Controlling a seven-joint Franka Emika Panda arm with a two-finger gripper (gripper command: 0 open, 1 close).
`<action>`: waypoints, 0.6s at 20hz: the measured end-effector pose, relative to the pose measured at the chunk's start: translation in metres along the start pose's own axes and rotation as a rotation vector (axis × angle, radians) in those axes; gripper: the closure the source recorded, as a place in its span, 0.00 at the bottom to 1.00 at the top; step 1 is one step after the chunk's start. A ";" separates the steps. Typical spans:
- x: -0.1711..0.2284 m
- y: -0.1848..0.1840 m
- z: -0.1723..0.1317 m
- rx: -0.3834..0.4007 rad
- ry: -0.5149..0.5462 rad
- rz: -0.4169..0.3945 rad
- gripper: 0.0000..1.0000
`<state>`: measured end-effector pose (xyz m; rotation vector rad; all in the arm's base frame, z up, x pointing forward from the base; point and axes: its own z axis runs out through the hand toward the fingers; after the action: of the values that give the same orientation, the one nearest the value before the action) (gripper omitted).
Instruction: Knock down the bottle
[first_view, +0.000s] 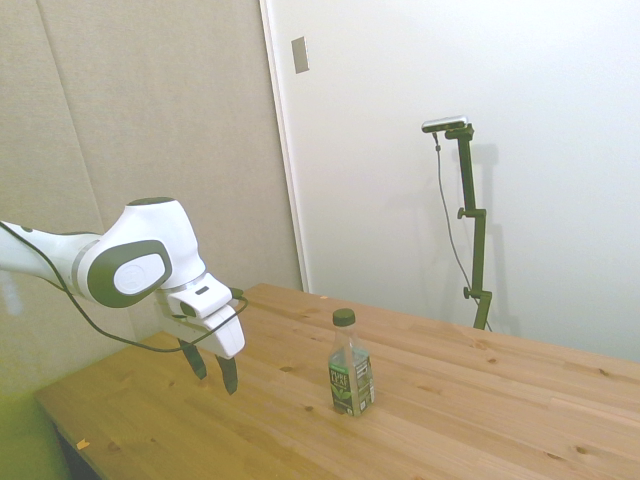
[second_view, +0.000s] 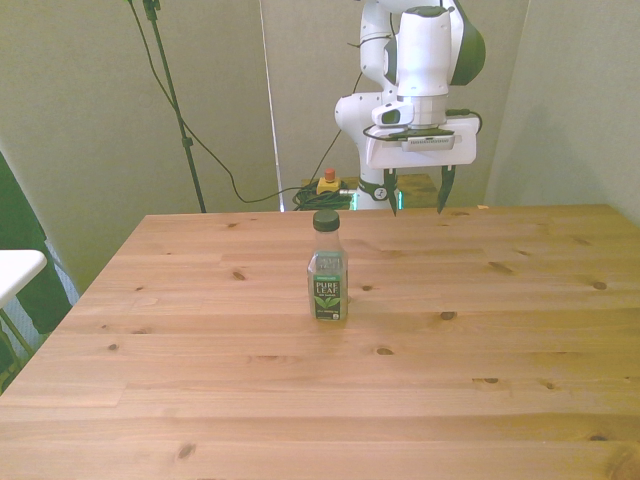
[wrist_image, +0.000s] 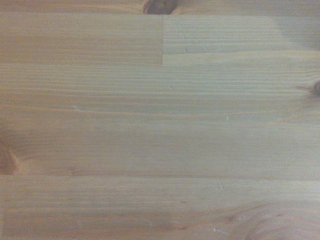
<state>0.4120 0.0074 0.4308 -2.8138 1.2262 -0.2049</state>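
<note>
A small clear bottle (first_view: 351, 365) (second_view: 327, 270) with a dark green cap and a green-and-white label stands upright near the middle of the wooden table (first_view: 480, 400) (second_view: 450, 380). My gripper (first_view: 213, 372) (second_view: 415, 192) hangs just above the table, open, with nothing between its dark fingers. In the side view it is well to the left of the bottle, clearly apart from it. In the front view it is behind the bottle and toward the front view's right. The wrist view shows only bare wood planks (wrist_image: 160, 120); the bottle is out of that view.
A white surface (second_view: 15, 268) juts in at the front view's left edge, beside the table. A yellow box with a red button (second_view: 328, 182) and cables lie on a raised wooden surface behind the table's far edge.
</note>
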 end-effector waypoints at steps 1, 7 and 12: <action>0.000 0.000 0.000 -0.001 0.000 0.000 0.00; 0.029 0.026 -0.003 -0.032 0.038 0.030 1.00; 0.065 0.053 -0.020 -0.039 0.092 0.072 1.00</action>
<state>0.4143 -0.0759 0.4513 -2.8165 1.3621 -0.3131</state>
